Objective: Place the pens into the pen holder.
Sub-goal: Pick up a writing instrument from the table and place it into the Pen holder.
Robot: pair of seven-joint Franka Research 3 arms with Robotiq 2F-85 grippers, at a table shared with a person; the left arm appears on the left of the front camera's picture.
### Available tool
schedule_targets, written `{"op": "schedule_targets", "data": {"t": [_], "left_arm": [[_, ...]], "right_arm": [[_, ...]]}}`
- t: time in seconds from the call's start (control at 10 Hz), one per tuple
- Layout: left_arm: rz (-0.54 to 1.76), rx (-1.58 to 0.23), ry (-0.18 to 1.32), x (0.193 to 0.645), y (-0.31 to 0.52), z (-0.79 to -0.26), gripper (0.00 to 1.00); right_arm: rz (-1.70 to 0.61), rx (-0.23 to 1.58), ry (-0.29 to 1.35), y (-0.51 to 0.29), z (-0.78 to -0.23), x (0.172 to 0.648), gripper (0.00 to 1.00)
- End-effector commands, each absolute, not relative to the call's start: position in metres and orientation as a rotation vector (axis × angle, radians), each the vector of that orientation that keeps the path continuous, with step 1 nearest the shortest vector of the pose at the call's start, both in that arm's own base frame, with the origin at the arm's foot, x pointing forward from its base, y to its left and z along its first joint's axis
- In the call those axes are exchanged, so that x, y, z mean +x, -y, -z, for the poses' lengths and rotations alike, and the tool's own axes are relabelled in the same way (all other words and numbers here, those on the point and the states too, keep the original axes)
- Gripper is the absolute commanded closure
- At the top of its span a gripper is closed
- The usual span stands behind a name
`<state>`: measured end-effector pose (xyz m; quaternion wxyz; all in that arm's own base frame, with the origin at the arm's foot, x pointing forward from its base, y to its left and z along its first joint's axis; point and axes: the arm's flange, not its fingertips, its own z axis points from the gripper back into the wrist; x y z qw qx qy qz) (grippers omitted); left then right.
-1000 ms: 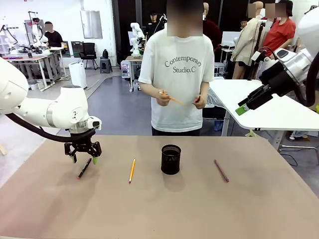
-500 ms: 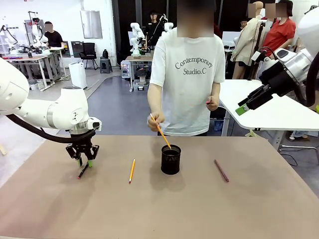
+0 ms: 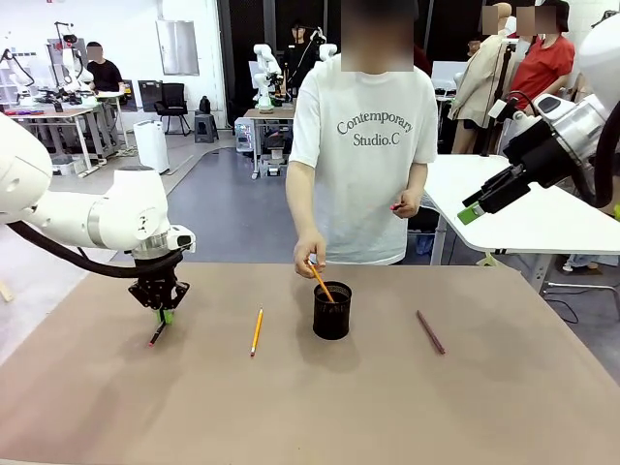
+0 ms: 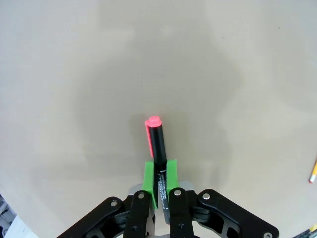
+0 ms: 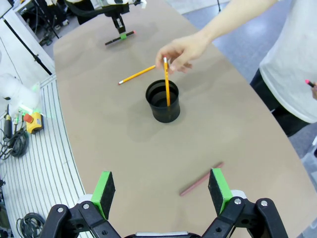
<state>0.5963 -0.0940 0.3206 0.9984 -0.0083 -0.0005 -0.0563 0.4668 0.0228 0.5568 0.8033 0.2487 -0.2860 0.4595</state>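
Observation:
My left gripper [image 3: 163, 312] is down at the table's left, shut on the black-and-red pen [image 3: 156, 335]. In the left wrist view the green pads [image 4: 147, 177] pinch the pen [image 4: 157, 146], its red cap pointing away over the table. A yellow pencil [image 3: 257, 331] lies left of the black mesh pen holder [image 3: 332, 315]. The maroon pen [image 3: 430, 332] lies to the holder's right. My right gripper [image 3: 472, 208] hangs open high at the right, far from everything; its view looks down on the holder [image 5: 163, 113] and the maroon pen [image 5: 200, 178].
A person stands at the far side. One hand [image 3: 310, 257] holds an orange pencil [image 3: 321, 282] with its tip inside the holder. The other hand [image 3: 406, 202] holds something small and red at waist height. A white table [image 3: 542, 218] stands behind at the right.
My left gripper has shut on the black-and-red pen. The person stepped closer and lowered an orange pencil into the holder. The right arm has stayed still.

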Motion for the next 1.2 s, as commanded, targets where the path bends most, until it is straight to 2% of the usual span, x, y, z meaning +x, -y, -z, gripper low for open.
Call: {"op": "schedule_targets", "data": {"t": [0.0,0.2,0.5,0.7,1.1], "left_arm": [[0.198,-0.155,-0.033,0.574,0.080,-0.338,1.00],[0.290,-0.295,-0.019,0.556,0.063,-0.367,1.00],[0.419,-0.502,0.098,0.525,0.033,-0.414,1.00],[0.552,-0.635,0.221,0.503,0.021,-0.439,1.00],[0.742,-0.743,0.542,0.469,0.005,-0.472,1.00]], "right_arm": [[-0.990,0.541,0.622,-0.023,-0.558,0.467,0.00],[-0.990,0.541,0.622,-0.023,-0.558,0.467,0.00],[-0.990,0.541,0.622,-0.023,-0.558,0.467,0.00],[-0.990,0.541,0.622,-0.023,-0.558,0.467,0.00],[-0.990,0.541,0.622,-0.023,-0.558,0.467,0.00]]}}
